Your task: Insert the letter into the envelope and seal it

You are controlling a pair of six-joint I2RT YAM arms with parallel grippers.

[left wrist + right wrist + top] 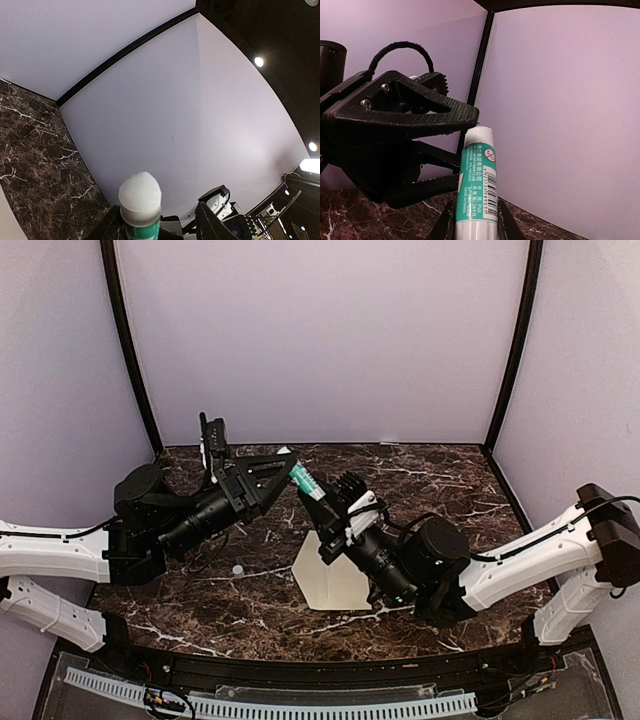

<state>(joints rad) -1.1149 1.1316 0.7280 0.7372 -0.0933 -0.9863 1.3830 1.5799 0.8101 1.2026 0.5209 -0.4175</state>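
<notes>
Cream and pointed at one end, the envelope (325, 585) lies flat on the dark marble table (440, 485), near the front. Its right edge is hidden under the right arm. Both arms are raised above it and meet in mid-air.

The right gripper (474, 227) is clamped on the lower body of a glue stick (305, 480) — green label, white top — with a finger (506, 225) pressed against each side. The stick tilts up and to the left, toward the other arm.

The left gripper (157, 226) has its jaws parted around the stick's white tip. In its wrist view there is a clear gap beside the stick, so it grips nothing. From the right wrist, one black finger (420, 117) of the left gripper reaches to just above the stick's top.

A small white cap-like piece (238, 570) sits on the marble left of the envelope — apart from it.
</notes>
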